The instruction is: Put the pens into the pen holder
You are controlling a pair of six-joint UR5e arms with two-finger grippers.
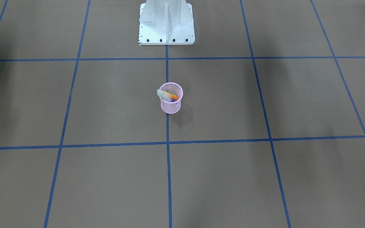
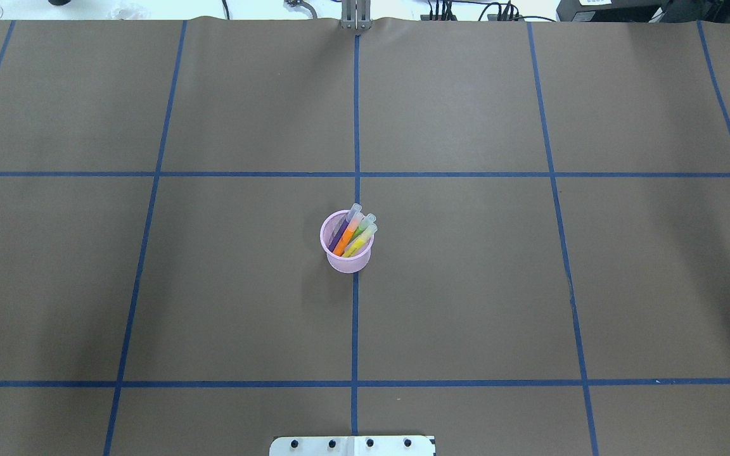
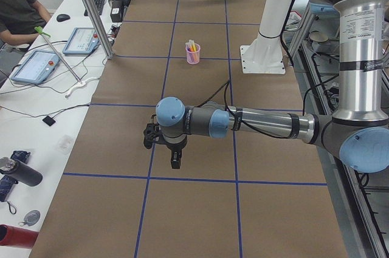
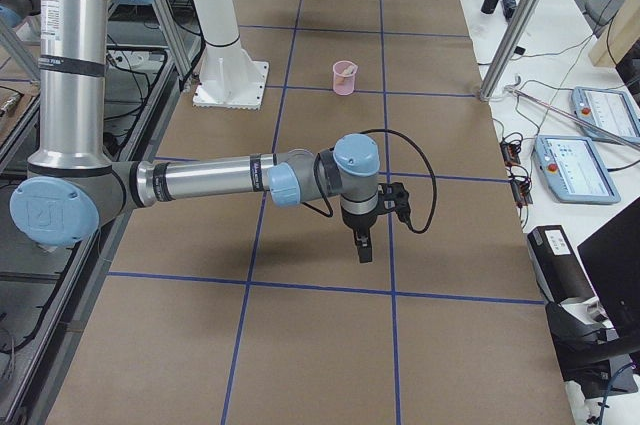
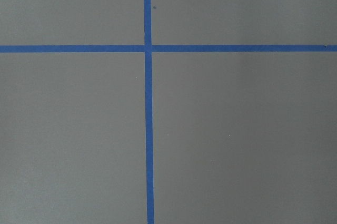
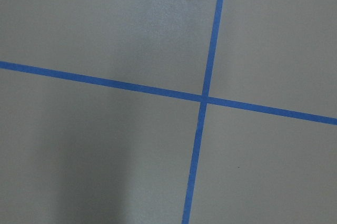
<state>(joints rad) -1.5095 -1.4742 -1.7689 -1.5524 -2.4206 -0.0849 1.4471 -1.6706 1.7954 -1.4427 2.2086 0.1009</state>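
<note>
Two tools hang over bare brown paper, well apart from the work. Your left tool [image 3: 175,162] points straight down at the end of its outstretched arm, and your right tool [image 4: 364,248] does the same at the other end of the tabletop [image 2: 530,285]. Only the side cameras catch them, so I cannot tell how far either is open, and no pen shows at either as far as those views allow. Both wrist cameras show nothing but crossing blue tape lines [image 5: 149,129].

Further out, at the middle of the tabletop, the small round pink wire-mesh pen holder [image 2: 347,258] stands upright on a tape line, out in front of the white robot base [image 1: 166,28]. Inside it lean the slim marker-like pens [image 2: 351,233] with pale translucent caps. Purple, orange and yellow are plain, and a green one seems to sit between them, though it is mostly covered. No pen lies loose on the paper, so you can judge the collecting done.

What could spoil it: the pens all lean one way with their caps past the rim, and the cup looks light. If you swing an arm low across the middle, a clip on those caps would likely tip it and scatter them.
</note>
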